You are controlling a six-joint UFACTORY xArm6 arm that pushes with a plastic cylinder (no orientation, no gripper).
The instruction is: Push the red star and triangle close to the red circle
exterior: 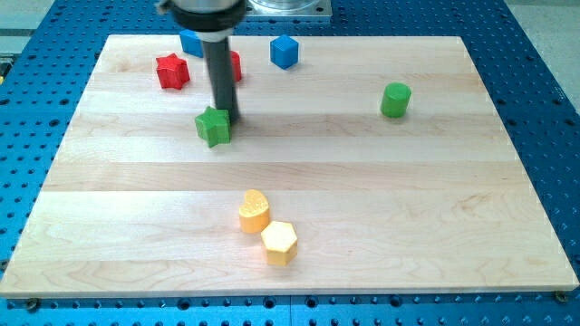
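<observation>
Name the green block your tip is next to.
The green star: my tip sits at its upper right edge. The green cylinder stands far off toward the view's right.

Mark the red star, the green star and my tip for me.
red star (pixel 172 71), camera view, centre of its top face.
green star (pixel 214 126), camera view, centre of its top face.
my tip (pixel 226 119), camera view, the rod's very end, against the green star's upper right edge.

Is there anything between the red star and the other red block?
In the camera view, only my dark rod stands between the red star and the red block, partly hiding that block. My tip sits lower, beside the green star.
</observation>
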